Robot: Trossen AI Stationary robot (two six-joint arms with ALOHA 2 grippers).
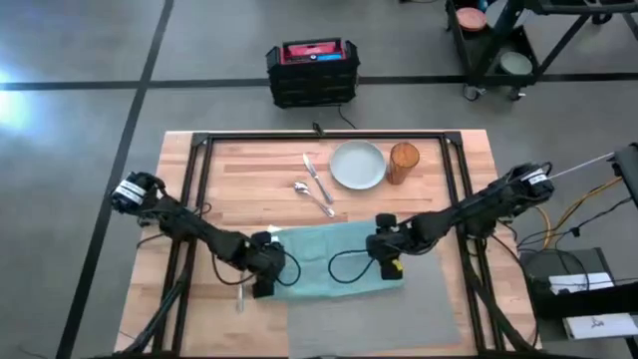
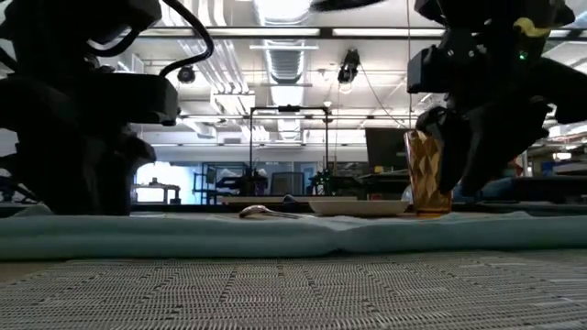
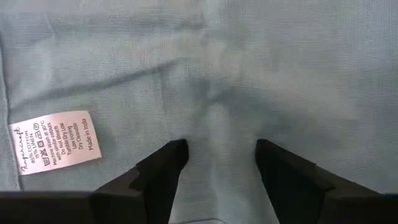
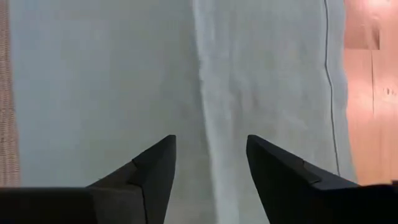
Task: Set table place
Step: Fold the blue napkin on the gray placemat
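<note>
The teal napkin (image 1: 329,261) lies spread, with soft creases, across the far edge of the grey placemat (image 1: 389,314) on the wooden table (image 1: 249,170). My left gripper (image 3: 221,149) is open and points down over the napkin's left part, near its white label (image 3: 56,143). My right gripper (image 4: 211,143) is open and points down over the napkin's right part, with a crease (image 4: 208,74) running between its fingers. The pale plate (image 1: 357,165), amber glass (image 1: 403,163), knife (image 1: 316,178) and spoon (image 1: 314,197) lie at the far side. My left gripper stands with its open fingers (image 3: 168,162) low over a raised wrinkle (image 3: 217,118) in the napkin, pointing down from above. I cannot tell whether the fingertips touch the cloth.
A silver utensil (image 1: 239,296) lies on the wood by the napkin's near left corner. A black crate (image 1: 312,70) stands on the floor beyond the table. The black frame's bars (image 1: 319,138) run along the table's far part and sides. Bare placemat (image 2: 293,293) lies near the front edge.
</note>
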